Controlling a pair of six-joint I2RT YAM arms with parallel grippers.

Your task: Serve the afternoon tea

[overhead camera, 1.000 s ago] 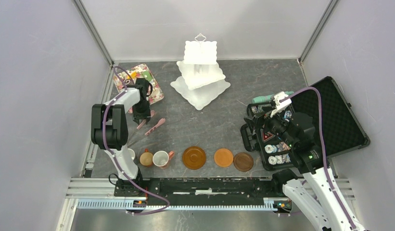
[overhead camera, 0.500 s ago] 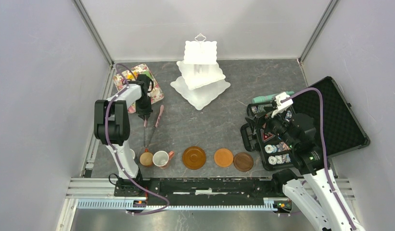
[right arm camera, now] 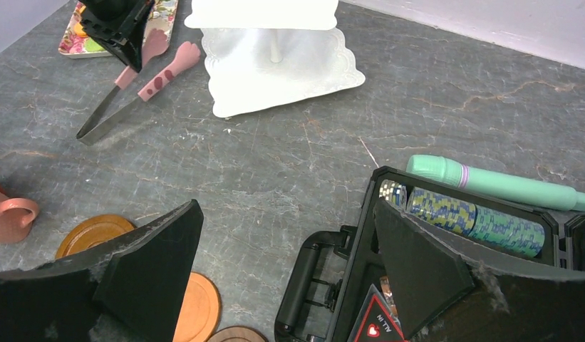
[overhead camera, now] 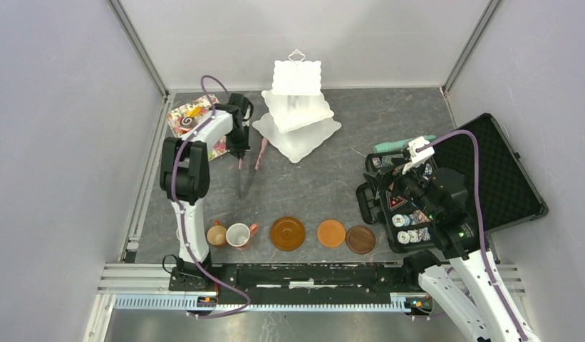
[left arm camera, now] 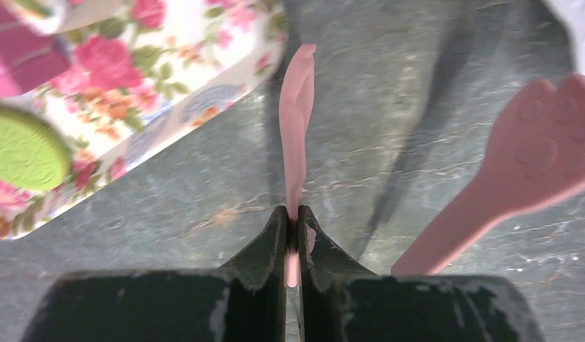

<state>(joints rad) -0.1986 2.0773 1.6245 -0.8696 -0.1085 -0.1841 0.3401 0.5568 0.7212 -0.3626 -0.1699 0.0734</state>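
My left gripper (overhead camera: 241, 158) is shut on one pink arm of the metal tongs (left arm camera: 296, 135), held just left of the white three-tier stand (overhead camera: 296, 107). The tongs' other pink tip (left arm camera: 539, 157) spreads out to the right. Small toy cakes (overhead camera: 192, 115) lie on the floral tray (overhead camera: 177, 114); a green one (left arm camera: 22, 149) shows in the left wrist view. Two mugs (overhead camera: 229, 234) and three brown-orange saucers (overhead camera: 287, 233) line the near edge. My right gripper (right arm camera: 286, 210) is open and empty above the handle of the black case (overhead camera: 489, 171).
The poker-chip case lies open at the right, with chip rows (right arm camera: 474, 217) inside and a mint-green tube (right arm camera: 496, 184) along its far edge. Grey walls close in the table on three sides. The left arm's upright link (overhead camera: 186, 178) stands over the table's left side.
My left gripper has swung from beside the floral tray back and right towards the stand, carrying the tongs with it. The right arm has not moved.
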